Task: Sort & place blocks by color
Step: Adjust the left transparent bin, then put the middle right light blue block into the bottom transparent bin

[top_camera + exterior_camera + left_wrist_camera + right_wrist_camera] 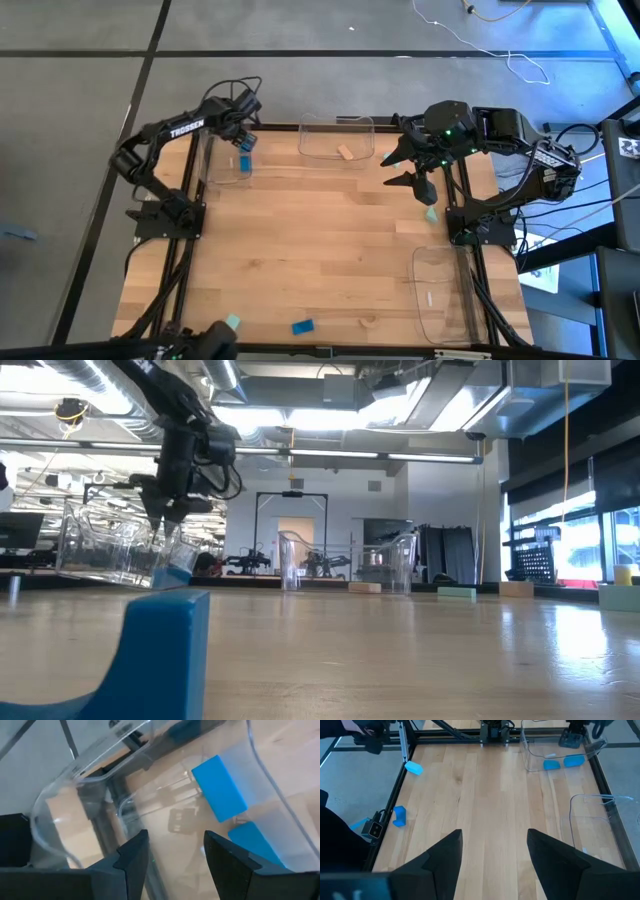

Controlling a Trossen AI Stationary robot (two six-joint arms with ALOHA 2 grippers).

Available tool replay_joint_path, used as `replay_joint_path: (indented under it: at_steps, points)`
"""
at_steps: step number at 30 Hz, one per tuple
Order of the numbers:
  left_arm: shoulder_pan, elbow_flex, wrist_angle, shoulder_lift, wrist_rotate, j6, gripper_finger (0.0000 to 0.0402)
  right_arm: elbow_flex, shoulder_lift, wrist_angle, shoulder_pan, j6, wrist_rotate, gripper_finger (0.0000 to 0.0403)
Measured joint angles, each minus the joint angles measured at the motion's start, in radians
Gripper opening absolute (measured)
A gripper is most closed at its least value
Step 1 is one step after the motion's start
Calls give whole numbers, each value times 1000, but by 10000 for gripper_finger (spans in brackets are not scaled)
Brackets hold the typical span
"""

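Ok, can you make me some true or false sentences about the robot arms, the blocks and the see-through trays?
1. The left tool hovers over a clear tray holding blue blocks. True.
2. The right tool is squeezing a tan block. False: its fingers are open and hold nothing.
3. A tan block lies in the tray at the far middle. True.
4. Every blue block is already in a tray. False: one blue block lies on the table near the front edge.
5. A mint green block sits on the table under the right arm. True.
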State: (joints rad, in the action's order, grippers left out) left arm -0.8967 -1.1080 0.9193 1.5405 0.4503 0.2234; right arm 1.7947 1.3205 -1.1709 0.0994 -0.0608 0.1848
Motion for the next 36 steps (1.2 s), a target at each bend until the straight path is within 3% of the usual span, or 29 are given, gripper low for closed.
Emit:
replay_joint_path:
  at_steps: [8,18,31,36]
  points:
    - [0,0,-81,62,-12,-26,181,0,0,0,0,0,0,223]
    - [1,0,-161,123,-115,-77,181,0,0,0,0,0,0,223]
    - [4,0,-162,122,-135,-124,181,0,0,0,0,0,0,223]
    - [21,0,-144,51,-187,-122,181,0,0,0,0,4,0,223]
